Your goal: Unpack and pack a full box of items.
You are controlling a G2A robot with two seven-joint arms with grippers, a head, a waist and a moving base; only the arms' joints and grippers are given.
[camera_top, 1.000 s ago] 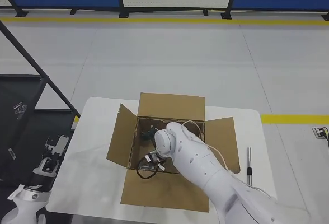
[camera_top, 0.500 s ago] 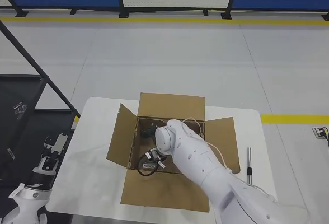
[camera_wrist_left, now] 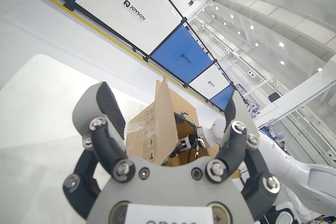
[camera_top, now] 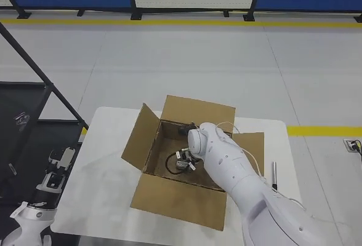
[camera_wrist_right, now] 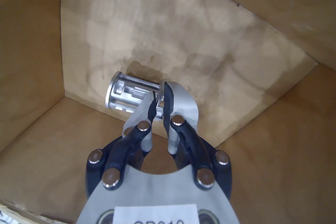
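**Right gripper (camera_wrist_right: pixel 158 101) pinching a metal cylinder (camera_wrist_right: pixel 123 95) inside the box (camera_wrist_right: pixel 183 25)**

The right wrist view is revealing what the arm is covering from above. The fingers are pressing on one end of a ribbed, silver cylinder in an inner corner of the cardboard box. Whether it is resting or lifted is hard to tell. The open-flapped box is sitting on the white table (camera_top: pixel 101 184). The left gripper (camera_wrist_left: pixel 169 97) is spread wide, well apart from it.

A white table (camera_top: pixel 104 184) with rounded corners carries an open cardboard box (camera_top: pixel 178 202) near its middle, set askew to the table's edges, its four flaps folded outward. At the box's 3 o'clock, close to the table's edge and apart from the nearest flap, a slim rod (camera_top: pixel 273 176) lies flat, running from 12 to 6 o'clock.
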